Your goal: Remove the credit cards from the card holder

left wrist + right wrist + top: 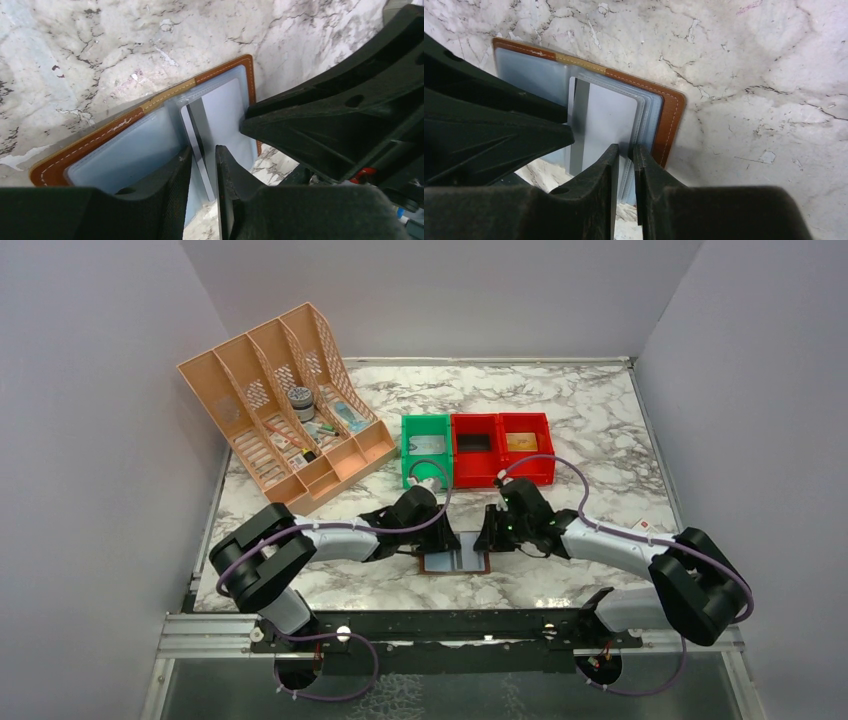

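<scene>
My left pincer (204, 150) is closing on the near edge of the dark-banded credit card (196, 125) (thin, slippery). My right pincer (626, 149) nips the sleeves of the card holder (669, 120), lying open on the desk (749, 60) just ahead. I should draw straight back, slowly.

White marble-patterned table (580, 410) with grey veins. At upper left sits a peach slotted desk organiser (228, 390). At centre, a green bin (407, 455) touches two red bins (497, 445) — one row. At lower centre the brown card holder (455, 562) lies open and flat. A small white-and-red item (645, 526) lies near the right edge.
</scene>
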Robot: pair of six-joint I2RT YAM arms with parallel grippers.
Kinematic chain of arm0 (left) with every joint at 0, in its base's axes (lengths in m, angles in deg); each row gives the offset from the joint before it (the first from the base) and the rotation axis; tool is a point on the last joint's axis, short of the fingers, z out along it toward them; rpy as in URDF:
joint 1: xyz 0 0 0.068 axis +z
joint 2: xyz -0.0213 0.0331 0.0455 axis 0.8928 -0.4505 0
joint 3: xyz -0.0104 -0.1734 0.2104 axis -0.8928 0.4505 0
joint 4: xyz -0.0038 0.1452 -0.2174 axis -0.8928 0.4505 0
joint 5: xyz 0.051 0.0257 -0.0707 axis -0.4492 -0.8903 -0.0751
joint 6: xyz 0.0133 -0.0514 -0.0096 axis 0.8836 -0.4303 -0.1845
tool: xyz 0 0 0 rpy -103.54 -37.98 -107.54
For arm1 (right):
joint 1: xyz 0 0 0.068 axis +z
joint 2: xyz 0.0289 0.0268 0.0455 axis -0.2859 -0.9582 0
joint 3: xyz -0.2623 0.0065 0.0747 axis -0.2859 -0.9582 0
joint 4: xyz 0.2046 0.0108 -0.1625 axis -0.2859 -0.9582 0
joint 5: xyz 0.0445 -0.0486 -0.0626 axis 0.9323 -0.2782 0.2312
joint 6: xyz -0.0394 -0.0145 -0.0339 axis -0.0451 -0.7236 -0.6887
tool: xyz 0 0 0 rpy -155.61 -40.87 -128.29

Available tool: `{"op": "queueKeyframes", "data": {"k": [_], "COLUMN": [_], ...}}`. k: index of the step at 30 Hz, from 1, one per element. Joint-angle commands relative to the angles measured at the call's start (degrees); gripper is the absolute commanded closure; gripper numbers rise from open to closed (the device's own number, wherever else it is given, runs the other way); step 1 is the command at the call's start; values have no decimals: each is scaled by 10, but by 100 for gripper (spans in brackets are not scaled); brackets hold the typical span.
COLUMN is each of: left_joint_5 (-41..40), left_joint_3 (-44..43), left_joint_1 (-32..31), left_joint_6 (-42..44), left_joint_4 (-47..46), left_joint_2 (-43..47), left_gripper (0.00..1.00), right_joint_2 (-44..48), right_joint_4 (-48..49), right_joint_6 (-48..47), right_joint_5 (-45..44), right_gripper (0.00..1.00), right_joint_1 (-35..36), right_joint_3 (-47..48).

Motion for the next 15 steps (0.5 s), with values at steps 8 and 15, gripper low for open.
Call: {"op": "queueKeyframes", "data": {"k": [8, 15], "left_joint_5": [7, 5], "left_joint_3": [26, 35], "left_joint_1": [-2, -3], "left_joint_6": [-19, -20], "left_joint_4": [-25, -36], "left_joint_2": [-5, 3], "left_gripper": [78, 92], "right_joint_2": [7, -14], "right_joint_4": [-14, -76], "right_joint_6": [9, -80], "right_joint_5": [-16, 14], "right_gripper": [82, 77], "right_joint_1": [0, 0], "right_joint_3": [-28, 41]}}
